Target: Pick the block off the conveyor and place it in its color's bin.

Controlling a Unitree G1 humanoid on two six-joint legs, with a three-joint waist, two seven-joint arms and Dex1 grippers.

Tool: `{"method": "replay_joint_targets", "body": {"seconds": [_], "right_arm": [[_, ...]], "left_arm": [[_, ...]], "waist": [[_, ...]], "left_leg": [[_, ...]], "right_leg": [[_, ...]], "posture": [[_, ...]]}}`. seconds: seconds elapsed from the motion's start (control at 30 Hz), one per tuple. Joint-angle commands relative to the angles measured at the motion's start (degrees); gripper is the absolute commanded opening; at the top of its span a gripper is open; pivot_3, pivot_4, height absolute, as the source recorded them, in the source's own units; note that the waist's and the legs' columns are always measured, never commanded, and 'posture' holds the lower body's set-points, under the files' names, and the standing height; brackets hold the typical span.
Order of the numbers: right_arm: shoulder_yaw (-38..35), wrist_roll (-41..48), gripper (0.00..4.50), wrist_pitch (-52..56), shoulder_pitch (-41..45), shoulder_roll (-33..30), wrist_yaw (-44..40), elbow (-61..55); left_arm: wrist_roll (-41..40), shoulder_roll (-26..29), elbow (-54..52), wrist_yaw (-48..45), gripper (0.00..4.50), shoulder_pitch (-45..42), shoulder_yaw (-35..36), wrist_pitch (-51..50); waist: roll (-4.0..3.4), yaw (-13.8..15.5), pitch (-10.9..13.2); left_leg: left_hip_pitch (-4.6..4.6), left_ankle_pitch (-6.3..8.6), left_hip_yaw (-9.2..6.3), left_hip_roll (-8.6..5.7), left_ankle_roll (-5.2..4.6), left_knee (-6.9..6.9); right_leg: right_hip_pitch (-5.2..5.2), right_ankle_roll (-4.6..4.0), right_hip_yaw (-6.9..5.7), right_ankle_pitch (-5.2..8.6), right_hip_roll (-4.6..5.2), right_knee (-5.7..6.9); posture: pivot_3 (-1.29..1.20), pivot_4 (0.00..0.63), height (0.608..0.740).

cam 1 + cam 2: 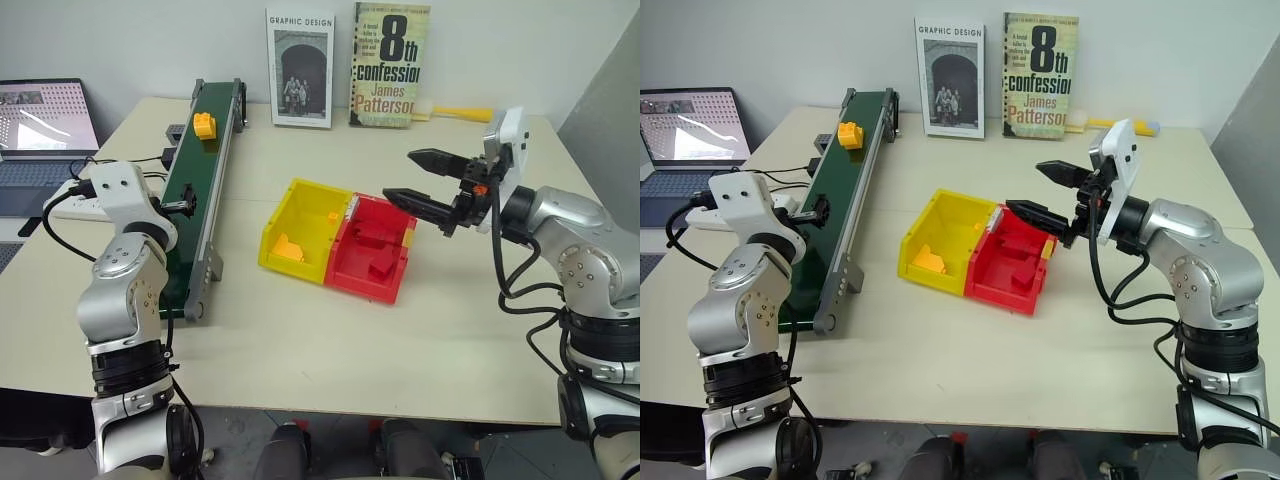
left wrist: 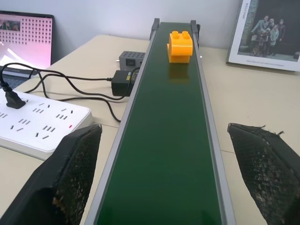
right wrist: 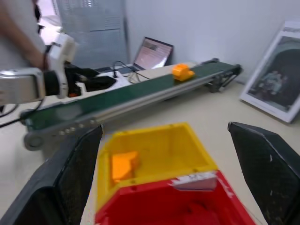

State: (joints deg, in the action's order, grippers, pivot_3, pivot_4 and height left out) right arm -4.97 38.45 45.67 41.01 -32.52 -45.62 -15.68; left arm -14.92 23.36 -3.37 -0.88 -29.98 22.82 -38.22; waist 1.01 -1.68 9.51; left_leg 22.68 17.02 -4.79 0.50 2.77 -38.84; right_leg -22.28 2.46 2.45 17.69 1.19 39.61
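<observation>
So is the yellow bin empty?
No, the yellow bin already has an orange brick lying inside it.

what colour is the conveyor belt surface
Dark green on the conveyor, with silver side rails; clearest in the left wrist view.

Book (image 1: 299, 68): "GRAPHIC DESIGN". Paperback (image 1: 389, 65): "8th confession", "James Patterson".

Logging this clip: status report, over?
Left gripper open, straddling the conveyor. Right gripper open, empty, above the red bin. Block on the belt's far end, path unobstructed.
</observation>
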Motion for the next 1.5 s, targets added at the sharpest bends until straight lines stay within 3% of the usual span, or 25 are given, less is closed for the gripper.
{"method": "replay_joint_targets", "body": {"seconds": [0.03, 0.93, 1.5], "right_arm": [[0.2, 2.4, 4.5, 0.9, 1.7, -1.2, -1.5, -3.3], [1.1, 3.7, 4.5, 1.7, -1.2, -2.0, 0.9, -7.8], [1.4, 3.9, 4.5, 1.1, -1.0, -2.2, 1.6, -7.1]], "left_arm": [[0.8, 1.0, 0.4, -0.2, 4.49, -1.5, -0.6, 1.9], [0.9, -0.4, 6.9, 0.3, 4.49, -4.7, -1.4, 4.3], [-1.4, -1.6, 5.7, 0.9, 1.53, -4.3, 0.1, 2.4]], "waist": [[0.0, 0.0, 0.0], [0.0, 0.0, 0.0], [0.0, 0.0, 0.0]], "left_leg": [[0.0, 0.0, 0.0, 0.0, 0.01, 0.01], [0.06, -0.03, -0.04, 0.0, 0.06, 0.02], [0.07, -0.03, -0.03, -0.01, 0.06, 0.01]], "right_leg": [[0.0, 0.0, 0.0, 0.0, 0.0, -0.02], [-0.02, 0.0, -0.04, 0.0, 0.03, -0.09], [-0.02, 0.0, -0.04, 0.0, 0.04, -0.1]], "posture": [[0.0, 0.15, 0.74], [0.0, 0.15, 0.74], [0.0, 0.15, 0.74]]}}
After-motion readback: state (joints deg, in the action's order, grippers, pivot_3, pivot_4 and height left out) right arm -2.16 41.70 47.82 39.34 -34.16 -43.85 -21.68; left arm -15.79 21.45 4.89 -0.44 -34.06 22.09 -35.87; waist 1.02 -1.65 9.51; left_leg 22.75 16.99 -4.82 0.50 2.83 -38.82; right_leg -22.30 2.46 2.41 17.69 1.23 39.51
